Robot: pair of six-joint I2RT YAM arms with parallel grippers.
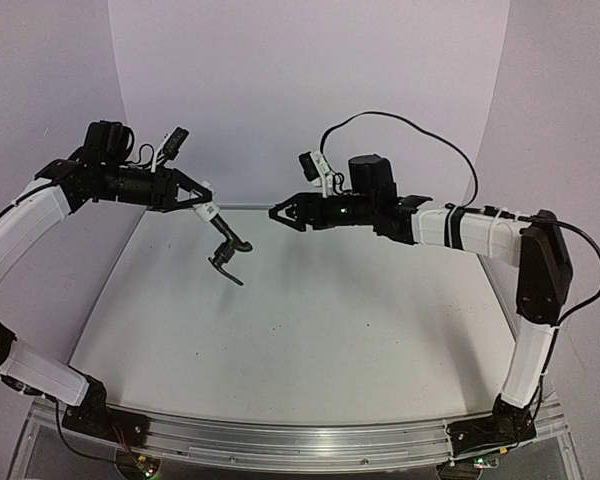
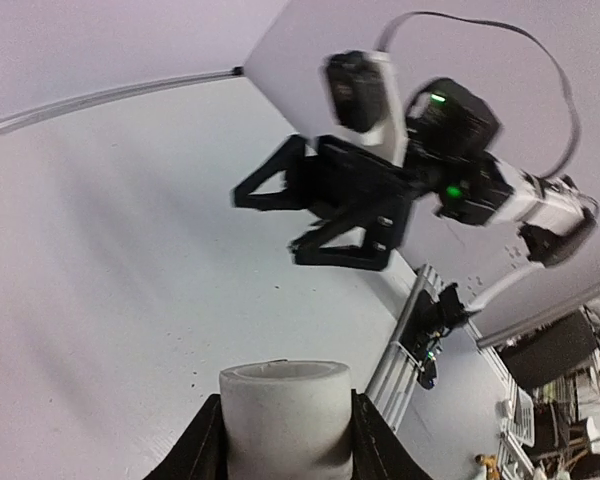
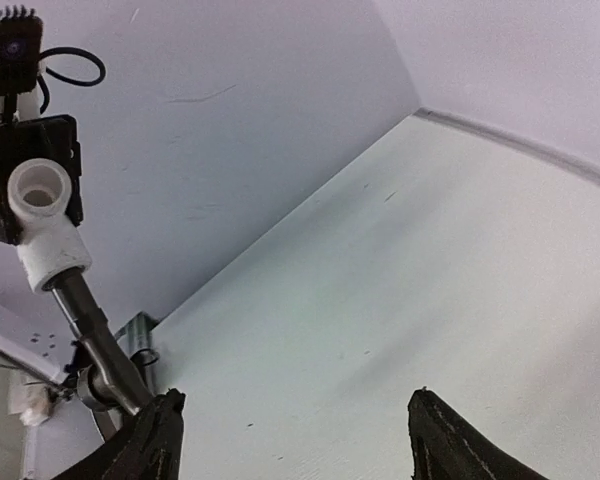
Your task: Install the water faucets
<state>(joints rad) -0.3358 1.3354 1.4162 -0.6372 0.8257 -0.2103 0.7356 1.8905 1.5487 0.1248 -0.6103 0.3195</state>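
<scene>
The water faucet hangs above the table: a white cylinder fitting (image 1: 209,210) with a thin black hooked spout (image 1: 227,256) slanting down from it. My left gripper (image 1: 201,204) is shut on the white fitting (image 2: 285,405), whose open end shows between the fingers in the left wrist view. My right gripper (image 1: 278,213) stands open just right of the faucet, apart from it, with nothing between its fingers (image 3: 156,440). The right wrist view shows the white fitting (image 3: 42,218) and its dark stem (image 3: 92,330) at the far left, beside the left finger. The right gripper (image 2: 280,215) also appears in the left wrist view.
The white table (image 1: 310,320) lies below both grippers, with pale walls behind and at the sides. An aluminium rail (image 1: 300,435) carrying the arm bases runs along the near edge. A black cable (image 1: 420,130) loops above the right arm.
</scene>
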